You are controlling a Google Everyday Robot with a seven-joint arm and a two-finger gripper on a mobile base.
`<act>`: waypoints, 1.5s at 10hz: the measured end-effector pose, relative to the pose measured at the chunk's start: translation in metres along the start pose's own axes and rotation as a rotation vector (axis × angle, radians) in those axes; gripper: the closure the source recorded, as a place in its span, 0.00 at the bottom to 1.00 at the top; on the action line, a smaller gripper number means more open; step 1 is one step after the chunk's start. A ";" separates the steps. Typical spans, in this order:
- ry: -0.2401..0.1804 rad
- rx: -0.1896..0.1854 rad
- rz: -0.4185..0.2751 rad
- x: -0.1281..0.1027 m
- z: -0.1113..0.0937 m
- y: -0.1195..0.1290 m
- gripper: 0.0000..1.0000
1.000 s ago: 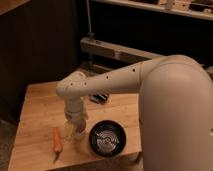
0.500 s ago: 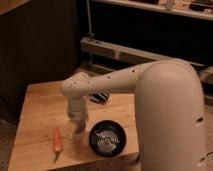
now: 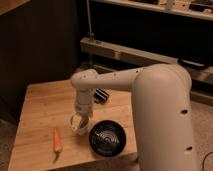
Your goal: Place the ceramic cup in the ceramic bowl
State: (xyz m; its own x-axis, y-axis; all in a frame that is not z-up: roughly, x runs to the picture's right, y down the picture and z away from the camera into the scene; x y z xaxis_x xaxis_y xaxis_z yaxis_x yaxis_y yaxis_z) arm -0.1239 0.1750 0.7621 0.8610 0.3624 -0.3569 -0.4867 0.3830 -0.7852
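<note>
Reaching step, I'd say. Camera view: gripper looks open at the ceramic cup, which sits on the wooden table. The ceramic bowl is close at its 4 o'clock. Next move: lower gently to the cup, close on it.

The small white ceramic cup is seen right at the gripper, just left of the ceramic bowl. The bowl is black, glossy, wide, and is set upright.
</note>
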 end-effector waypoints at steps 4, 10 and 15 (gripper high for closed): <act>0.005 -0.012 -0.043 0.001 0.003 0.012 0.36; 0.026 0.022 -0.137 0.001 -0.011 0.033 0.97; -0.031 -0.044 -0.141 0.022 -0.060 -0.005 1.00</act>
State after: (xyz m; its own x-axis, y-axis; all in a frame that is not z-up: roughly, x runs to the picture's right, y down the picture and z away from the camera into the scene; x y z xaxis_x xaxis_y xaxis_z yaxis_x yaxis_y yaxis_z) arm -0.0933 0.1305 0.7275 0.9149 0.3344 -0.2261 -0.3538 0.3943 -0.8481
